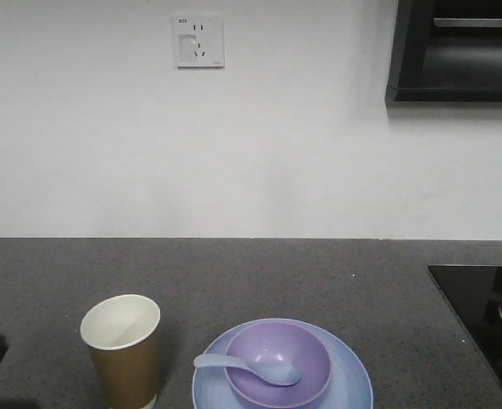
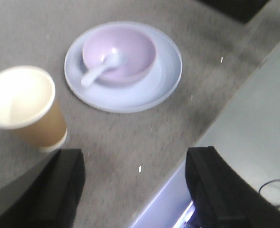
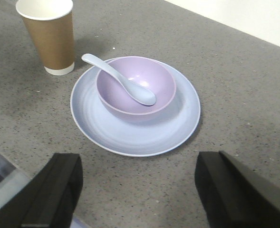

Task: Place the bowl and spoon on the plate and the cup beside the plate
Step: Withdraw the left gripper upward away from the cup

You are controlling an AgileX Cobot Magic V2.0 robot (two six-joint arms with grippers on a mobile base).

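bowl (image 3: 136, 89) sits on the plate (image 3: 130, 135), spoon (image 3: 118, 79) resting in it, cup (image 3: 48, 35) upright beside; left pincer (image 2: 132, 190) and right pincer (image 3: 137, 194) gape wide, holding nothing.

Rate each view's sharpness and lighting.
Front view: fairly sharp, even light, the cup cut off at the bottom edge. Left wrist view: blurred and washed out, the bowl and plate pale. Right wrist view: sharpest, soft shadows, the spoon crisp.

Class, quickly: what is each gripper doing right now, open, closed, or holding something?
Left gripper: open, fingers wide apart, holding nothing.
Right gripper: open, fingers wide apart, holding nothing.
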